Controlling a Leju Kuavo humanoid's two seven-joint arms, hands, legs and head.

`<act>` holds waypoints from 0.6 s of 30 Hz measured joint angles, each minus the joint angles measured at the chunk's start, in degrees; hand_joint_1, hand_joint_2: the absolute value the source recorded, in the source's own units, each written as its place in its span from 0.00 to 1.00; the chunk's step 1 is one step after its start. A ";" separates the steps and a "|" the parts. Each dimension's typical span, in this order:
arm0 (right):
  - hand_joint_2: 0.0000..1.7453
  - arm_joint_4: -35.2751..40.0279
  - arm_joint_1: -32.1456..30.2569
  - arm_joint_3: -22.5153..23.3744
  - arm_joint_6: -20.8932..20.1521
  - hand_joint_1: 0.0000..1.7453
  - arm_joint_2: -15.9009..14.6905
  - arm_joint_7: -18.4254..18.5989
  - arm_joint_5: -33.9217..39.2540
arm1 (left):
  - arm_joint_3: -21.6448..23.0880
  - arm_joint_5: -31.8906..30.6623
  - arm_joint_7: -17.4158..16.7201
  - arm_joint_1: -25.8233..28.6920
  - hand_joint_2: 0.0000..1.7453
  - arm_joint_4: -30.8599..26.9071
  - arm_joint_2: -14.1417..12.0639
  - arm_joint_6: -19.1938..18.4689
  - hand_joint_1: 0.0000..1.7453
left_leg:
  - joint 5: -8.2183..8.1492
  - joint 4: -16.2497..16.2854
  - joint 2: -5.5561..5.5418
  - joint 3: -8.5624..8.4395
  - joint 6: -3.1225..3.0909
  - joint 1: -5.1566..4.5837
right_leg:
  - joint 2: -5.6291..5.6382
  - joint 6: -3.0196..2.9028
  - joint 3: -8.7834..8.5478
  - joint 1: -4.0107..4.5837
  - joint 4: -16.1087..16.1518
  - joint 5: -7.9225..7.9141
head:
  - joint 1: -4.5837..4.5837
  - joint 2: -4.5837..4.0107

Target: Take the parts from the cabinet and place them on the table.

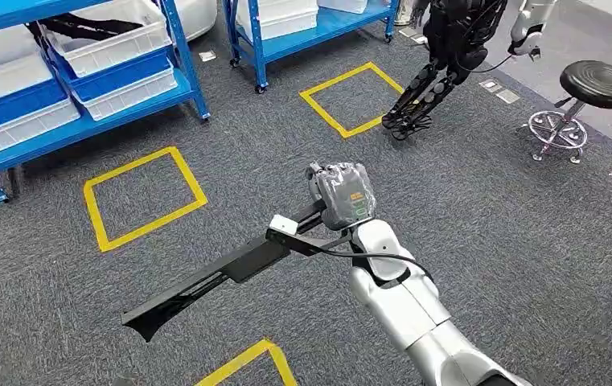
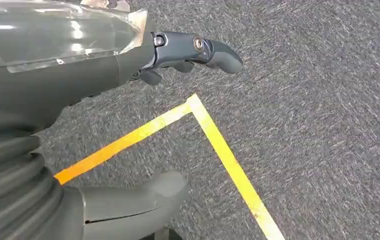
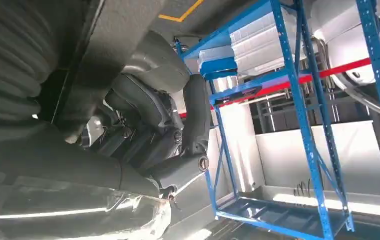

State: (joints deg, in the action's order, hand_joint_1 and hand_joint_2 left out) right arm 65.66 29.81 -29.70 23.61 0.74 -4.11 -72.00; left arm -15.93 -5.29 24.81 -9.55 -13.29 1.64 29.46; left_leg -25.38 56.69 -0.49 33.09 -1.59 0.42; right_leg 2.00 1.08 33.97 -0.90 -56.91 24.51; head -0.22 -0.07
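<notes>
Out over the grey carpet (image 1: 487, 241) we carry a long black part (image 1: 206, 285), our right hand (image 1: 341, 197) wrapped around one end of it while the rest sticks out to our left, well above the floor. From the right wrist view we see the dark fingers (image 3: 195, 120) curled tight around the piece, so that hand is clamped on it. Our left hand (image 2: 128, 125) hangs over a yellow tape corner (image 2: 197, 107), fingers apart and holding nothing.

Now the risk, as we judge it: the part is long and gripped only at 1 end, so its free tip could swing or sag as we walk and turn, twisting in the grasp. It could also clip the blue shelving (image 1: 182, 56) or the other robot (image 1: 439, 56) standing ahead near the stool (image 1: 600, 84).

As for the part itself: flat, matte black, narrow, with a stepped profile and a slanted far tip.
</notes>
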 joint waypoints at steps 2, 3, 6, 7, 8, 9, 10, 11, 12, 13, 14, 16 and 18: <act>1.00 0.04 0.21 0.00 0.00 0.98 -0.07 -0.04 0.00 | 0.00 -0.04 0.02 -0.04 1.00 0.00 0.11 0.00 0.00 | 0.68 -0.97 0.51 -0.31 -0.85 0.24 | -0.97 -0.35 1.85 0.27 -3.24 2.19 | -0.17 0.00; 1.00 0.04 0.27 0.02 0.00 0.98 -0.07 -0.04 0.04 | -0.02 -0.04 0.02 -0.03 1.00 0.00 0.07 0.00 0.00 | 0.79 -0.91 0.71 -0.14 -1.16 0.10 | -1.18 -0.84 4.03 0.12 -8.01 4.41 | -0.24 0.00; 1.00 -0.15 -0.06 0.02 0.00 0.98 -0.33 0.02 0.17 | -0.04 -0.04 0.02 0.08 1.00 0.02 0.13 0.00 0.00 | 0.86 -0.76 1.17 0.17 -1.36 -0.29 | -1.30 -0.75 9.14 0.01 -19.11 7.92 | -0.26 0.00; 1.00 -0.22 -0.09 0.02 0.00 0.98 -0.46 0.02 0.22 | -0.04 -0.04 0.02 0.10 1.00 0.02 0.17 0.00 0.00 | 0.85 -0.65 1.29 0.19 -1.36 -0.34 | -1.32 -0.32 8.39 0.01 -17.72 7.09 | -0.26 0.00; 1.00 -0.24 -0.08 0.02 0.00 0.98 -0.52 0.00 0.22 | -0.04 -0.04 0.02 0.09 1.00 0.02 0.22 -0.02 0.00 | 0.81 -0.51 1.35 0.19 -1.31 -0.38 | -1.40 0.21 6.03 0.02 -13.60 5.27 | -0.26 0.00; 1.00 -0.24 -0.01 0.02 0.00 0.98 -0.55 0.02 0.22 | -0.04 -0.07 0.07 0.06 1.00 0.00 0.26 -0.02 0.00 | 0.70 -0.28 1.40 0.19 -1.18 -0.40 | -1.71 0.63 2.88 0.02 -7.66 3.11 | -0.28 0.00; 1.00 -0.24 0.08 0.02 0.00 0.98 -0.55 0.02 0.26 | -0.04 -0.07 0.07 0.05 1.00 0.00 0.28 0.00 0.00 | 0.54 0.04 1.45 0.22 -0.99 -0.44 | -2.60 0.71 -0.03 0.03 -2.28 1.45 | -0.26 0.00; 1.00 -0.24 0.17 0.02 0.00 0.98 -0.53 0.04 0.30 | -0.07 -0.05 0.07 0.05 1.00 0.00 0.28 -0.02 0.00 | 0.32 0.35 1.58 0.45 -0.68 -0.92 | -3.06 -0.04 -0.76 0.54 -0.83 1.85 | -0.20 0.00; 1.00 -0.13 0.17 0.04 0.00 0.98 -0.48 0.09 0.35 | -0.07 -0.11 0.09 0.05 1.00 0.00 0.26 -0.02 0.00 | 0.28 0.53 1.67 0.62 -0.54 -0.87 | -2.50 -0.47 -0.92 0.49 -0.39 1.43 | -0.22 0.00; 1.00 -0.09 0.12 0.06 0.00 0.98 -0.50 0.15 0.42 | -0.09 -0.11 0.09 0.08 1.00 0.02 0.28 -0.02 0.00 | 0.39 0.52 1.71 0.73 -0.37 -0.86 | -2.43 -0.61 -0.83 0.55 -0.51 1.39 | -0.20 0.00; 1.00 -0.09 0.10 0.13 0.00 0.98 -0.55 0.24 0.57 | -0.09 -0.13 0.09 0.14 1.00 0.02 0.28 -0.02 0.00 | 0.53 0.41 1.82 0.71 -0.13 -0.70 | -2.25 -0.87 -0.76 0.76 -0.54 1.32 | -0.22 0.00; 1.00 -0.07 0.11 0.24 0.00 0.98 -0.57 0.24 0.66 | -0.13 -0.13 0.09 0.11 1.00 0.00 0.24 -0.04 0.00 | -0.13 0.98 1.62 1.02 0.54 -0.38 | -1.95 -1.69 -0.96 -0.26 -0.08 0.80 | -0.24 0.00; 1.00 0.00 0.10 0.26 0.00 0.98 -0.44 0.24 0.70 | -0.15 -0.24 0.09 0.11 1.00 0.02 0.31 -0.09 0.00 | -4.41 6.87 0.93 3.34 1.46 0.01 | -1.63 -2.20 -0.86 -0.25 -0.08 0.63 | -0.04 0.00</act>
State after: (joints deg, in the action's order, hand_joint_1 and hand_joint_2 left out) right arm 65.66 29.91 -29.44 23.61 0.31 -3.87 -71.30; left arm -16.09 -5.53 24.90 -9.44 -13.27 1.95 29.38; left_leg -29.79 63.57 0.44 36.42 -0.13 0.43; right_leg 0.37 -1.13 33.11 -1.14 -56.99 25.14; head -0.26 -0.07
